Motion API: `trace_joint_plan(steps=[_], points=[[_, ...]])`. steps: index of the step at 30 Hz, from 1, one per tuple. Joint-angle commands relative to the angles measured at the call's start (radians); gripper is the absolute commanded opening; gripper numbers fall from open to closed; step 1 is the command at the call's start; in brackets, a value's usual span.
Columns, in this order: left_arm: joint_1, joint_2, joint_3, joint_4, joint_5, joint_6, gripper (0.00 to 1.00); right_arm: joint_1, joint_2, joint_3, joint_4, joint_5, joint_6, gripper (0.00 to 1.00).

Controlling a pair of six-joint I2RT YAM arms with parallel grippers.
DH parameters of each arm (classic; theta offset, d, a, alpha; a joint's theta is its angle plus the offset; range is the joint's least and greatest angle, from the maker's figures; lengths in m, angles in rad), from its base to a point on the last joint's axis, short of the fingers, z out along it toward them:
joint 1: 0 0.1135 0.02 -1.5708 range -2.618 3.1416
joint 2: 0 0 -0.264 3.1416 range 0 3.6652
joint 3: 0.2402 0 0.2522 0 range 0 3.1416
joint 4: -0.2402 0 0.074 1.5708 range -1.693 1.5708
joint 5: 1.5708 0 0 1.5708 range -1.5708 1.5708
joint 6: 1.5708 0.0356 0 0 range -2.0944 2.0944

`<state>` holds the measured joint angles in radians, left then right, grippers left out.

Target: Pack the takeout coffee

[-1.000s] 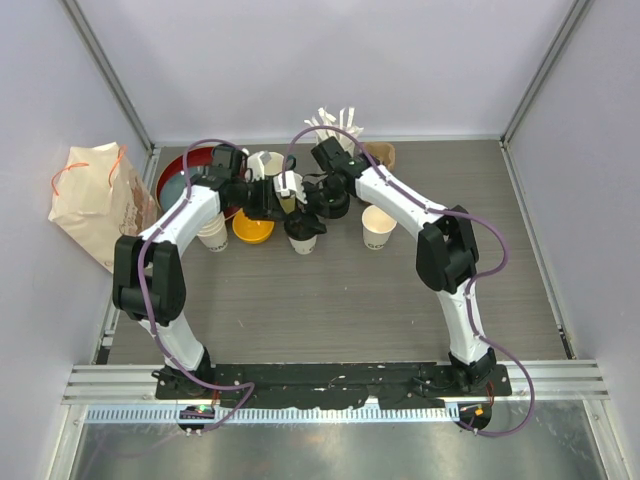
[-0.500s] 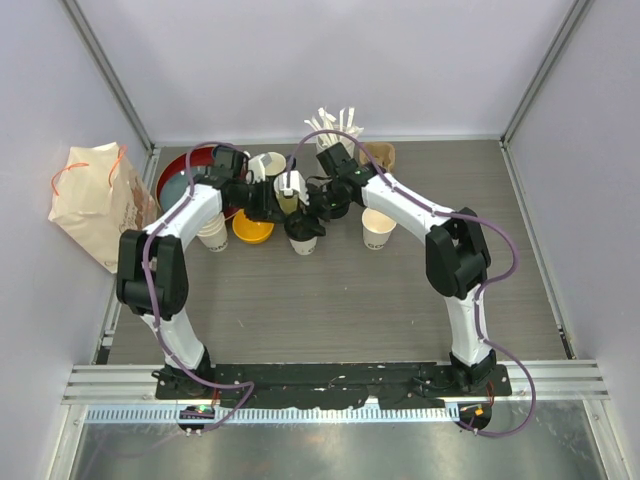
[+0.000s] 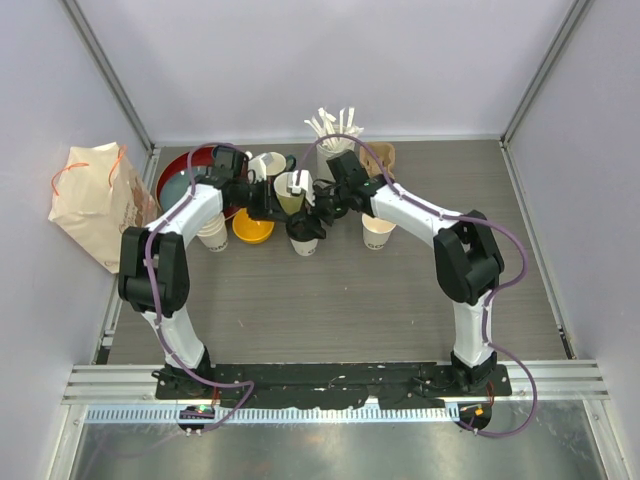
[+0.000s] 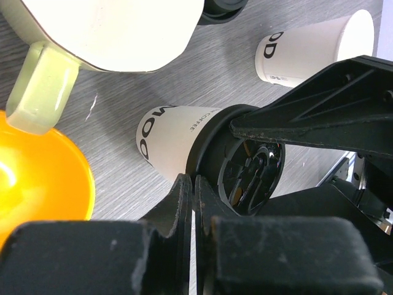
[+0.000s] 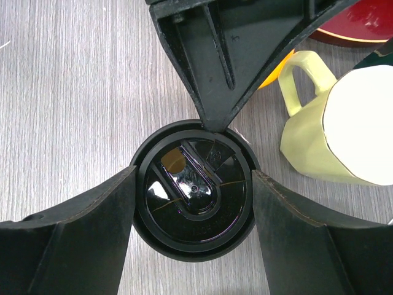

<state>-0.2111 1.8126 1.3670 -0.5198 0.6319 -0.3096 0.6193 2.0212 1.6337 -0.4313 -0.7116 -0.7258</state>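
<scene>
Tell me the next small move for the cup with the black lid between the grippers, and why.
Probably keep the right gripper closed on the black lid. Its fingers sit on either side of the lid with no gaps, so it looks firmly held. The left gripper is shut, its tips against the lid's rim on the paper cup, seemingly steadying it. Then press the lid down.

The left gripper [image 4: 193,203], jaws pressed together, touches the round black plastic lid [image 4: 242,169] of a white paper cup [image 4: 169,141] beside an orange bowl [image 4: 40,172] and pale yellow mug [image 4: 92,31].
</scene>
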Motion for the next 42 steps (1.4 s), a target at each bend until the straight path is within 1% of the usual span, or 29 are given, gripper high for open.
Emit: trace_joint_plan(steps=[1, 4, 11, 14, 17, 18, 19, 20, 23, 29, 35, 42], points=[[-0.014, 0.053, -0.066, -0.020, -0.066, 0.040, 0.02, 0.016, 0.033, -0.192, 0.012, 0.123, 0.071, 0.65], [-0.014, 0.066, -0.080, -0.026, -0.072, 0.046, 0.01, 0.016, 0.034, -0.235, 0.065, 0.132, 0.106, 0.63], [-0.014, 0.085, -0.066, -0.046, -0.080, 0.052, 0.00, -0.007, 0.040, -0.250, 0.092, 0.116, 0.149, 0.62], [-0.014, 0.073, -0.037, -0.060, -0.077, 0.056, 0.03, -0.006, 0.036, -0.239, 0.085, 0.141, 0.151, 0.62], [-0.014, 0.037, -0.010, -0.066, -0.054, 0.063, 0.12, -0.003, 0.028, -0.221, 0.078, 0.172, 0.160, 0.61], [-0.014, 0.022, 0.001, -0.075, -0.046, 0.070, 0.19, 0.000, 0.025, -0.221, 0.081, 0.182, 0.164, 0.61], [-0.014, 0.013, 0.023, -0.083, -0.041, 0.081, 0.22, 0.002, 0.017, -0.224, 0.086, 0.199, 0.173, 0.62], [-0.013, 0.005, 0.035, -0.095, -0.041, 0.087, 0.27, 0.000, 0.013, -0.228, 0.100, 0.208, 0.177, 0.62], [-0.001, -0.032, 0.063, -0.105, -0.040, 0.090, 0.35, 0.014, -0.009, -0.241, 0.127, 0.242, 0.180, 0.62], [0.022, -0.082, 0.112, -0.146, -0.021, 0.113, 0.42, 0.025, -0.029, -0.249, 0.192, 0.258, 0.229, 0.62], [0.071, -0.124, 0.109, -0.155, 0.005, 0.118, 0.48, 0.042, -0.004, -0.198, 0.207, 0.287, 0.259, 0.61], [0.098, -0.170, 0.077, -0.144, -0.012, 0.138, 0.51, 0.068, 0.047, -0.132, 0.215, 0.293, 0.273, 0.61]])
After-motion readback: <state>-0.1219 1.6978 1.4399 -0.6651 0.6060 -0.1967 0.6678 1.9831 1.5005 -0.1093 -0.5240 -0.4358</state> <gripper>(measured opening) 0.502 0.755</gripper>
